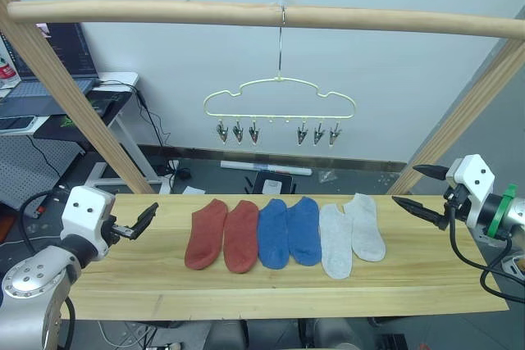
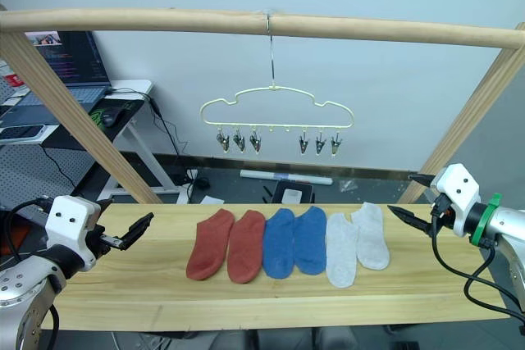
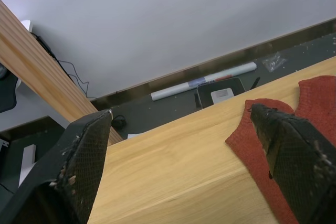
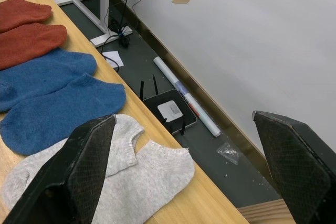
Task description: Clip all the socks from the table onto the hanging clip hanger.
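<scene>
Six socks lie in a row on the light-wood table (image 1: pixel 123 276): two rust-red socks (image 1: pixel 223 235) on the left, two blue socks (image 1: pixel 289 232) in the middle, two light grey socks (image 1: pixel 351 235) on the right. The pale-yellow clip hanger (image 1: pixel 279 100) hangs by its hook from the wooden pole, its clips (image 1: pixel 238 131) bare, above and behind the socks. My left gripper (image 1: pixel 141 221) hovers open at the table's left end, apart from the red socks. Off the right end, my right gripper (image 1: pixel 420 189) stands open, pointing toward the grey socks.
A thick wooden pole (image 1: pixel 262 15) on slanted wooden legs (image 1: pixel 78 104) spans the scene above the table. A desk with a laptop (image 1: pixel 49 63) stands at the back left. A small black box (image 4: pixel 170 110) and a white roll (image 1: pixel 266 168) lie on the floor behind the table.
</scene>
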`<state>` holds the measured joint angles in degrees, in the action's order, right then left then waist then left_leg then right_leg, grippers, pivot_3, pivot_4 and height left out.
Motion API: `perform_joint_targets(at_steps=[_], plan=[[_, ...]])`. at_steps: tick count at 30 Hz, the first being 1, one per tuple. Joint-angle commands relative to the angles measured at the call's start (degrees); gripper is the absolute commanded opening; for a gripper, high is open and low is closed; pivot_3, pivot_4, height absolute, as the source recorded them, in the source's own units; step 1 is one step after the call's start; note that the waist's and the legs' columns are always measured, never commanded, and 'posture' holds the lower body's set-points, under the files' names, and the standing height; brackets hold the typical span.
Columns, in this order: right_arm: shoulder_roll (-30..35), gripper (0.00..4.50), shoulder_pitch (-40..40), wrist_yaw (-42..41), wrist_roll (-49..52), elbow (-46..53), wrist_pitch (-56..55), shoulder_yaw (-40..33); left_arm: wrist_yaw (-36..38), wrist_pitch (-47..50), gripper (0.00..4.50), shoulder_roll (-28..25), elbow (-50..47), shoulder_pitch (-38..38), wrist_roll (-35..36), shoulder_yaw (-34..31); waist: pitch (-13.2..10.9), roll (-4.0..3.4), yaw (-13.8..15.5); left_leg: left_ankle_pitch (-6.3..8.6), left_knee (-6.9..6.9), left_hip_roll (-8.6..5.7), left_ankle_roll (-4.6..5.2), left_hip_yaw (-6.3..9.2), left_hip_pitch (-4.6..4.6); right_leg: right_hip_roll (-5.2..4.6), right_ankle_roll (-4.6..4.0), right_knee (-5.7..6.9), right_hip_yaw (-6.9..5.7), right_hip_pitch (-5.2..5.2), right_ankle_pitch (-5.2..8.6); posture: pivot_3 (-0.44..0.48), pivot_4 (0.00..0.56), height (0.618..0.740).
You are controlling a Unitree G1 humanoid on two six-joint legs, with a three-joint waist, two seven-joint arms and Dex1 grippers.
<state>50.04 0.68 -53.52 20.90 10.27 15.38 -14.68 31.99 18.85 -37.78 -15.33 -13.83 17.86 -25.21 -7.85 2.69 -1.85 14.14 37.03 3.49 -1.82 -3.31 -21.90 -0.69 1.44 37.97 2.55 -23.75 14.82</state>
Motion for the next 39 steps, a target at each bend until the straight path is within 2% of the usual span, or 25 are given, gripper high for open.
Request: perform_joint_targets(at_steps=[1, 10, 25, 30, 39], plan=[[0.59, 4.37, 0.49, -0.30, -0.21, 0.86, -1.45, -1.43, -0.25, 0.06, 4.49, 0.14, -1.04, 0.38, 0.91, -2.15, 0.02, 0.00, 0.00, 0.00, 0.00, 0.00, 0.00, 0.00, 0.00, 0.00, 0.00, 0.00, 0.00, 0.00, 0.00, -0.010, 0.086, 0.735], [-0.43, 4.37, 0.44, -0.12, -1.08, 1.14, -3.41, -0.53, 0.63, -6.36, 4.49, 2.28, -0.09, 0.89, 1.37, -3.82, 0.28, 0.04, 0.04, 0.00, 0.01, -0.01, 0.00, 0.02, 0.01, 0.13, -0.02, 0.00, 0.02, 0.02, -0.01, -0.009, 0.085, 0.735], [-3.06, 4.37, 1.83, 0.79, -0.28, 4.13, -2.43, 0.45, -1.75, -7.81, 4.49, 3.63, 0.22, 1.89, -0.08, -2.85, 0.49, 0.04, 0.03, 0.00, 0.03, 0.03, 0.00, 0.03, 0.13, 0.34, -0.10, 0.03, 0.05, 0.09, -0.06, -0.020, 0.096, 0.735], [-4.73, 4.37, 3.69, 1.98, 2.31, 9.55, 1.31, 1.77, -4.38, -6.24, 4.49, 5.85, -1.59, 4.46, 0.15, -1.02, 0.48, 0.04, 0.02, 0.00, 0.04, 0.04, 0.00, 0.03, 0.14, 0.34, -0.11, 0.05, 0.05, 0.10, -0.06, -0.036, 0.119, 0.735], [-6.54, 4.37, 12.15, 4.75, 12.11, 20.12, 13.23, 5.63, -10.77, -1.28, 4.49, 11.90, -5.48, 11.19, 0.47, 4.01, 0.17, -0.01, -0.01, 0.00, 0.04, 0.07, 0.00, 0.07, 0.15, 0.39, -0.13, 0.04, 0.08, 0.14, -0.07, -0.076, 0.162, 0.735]])
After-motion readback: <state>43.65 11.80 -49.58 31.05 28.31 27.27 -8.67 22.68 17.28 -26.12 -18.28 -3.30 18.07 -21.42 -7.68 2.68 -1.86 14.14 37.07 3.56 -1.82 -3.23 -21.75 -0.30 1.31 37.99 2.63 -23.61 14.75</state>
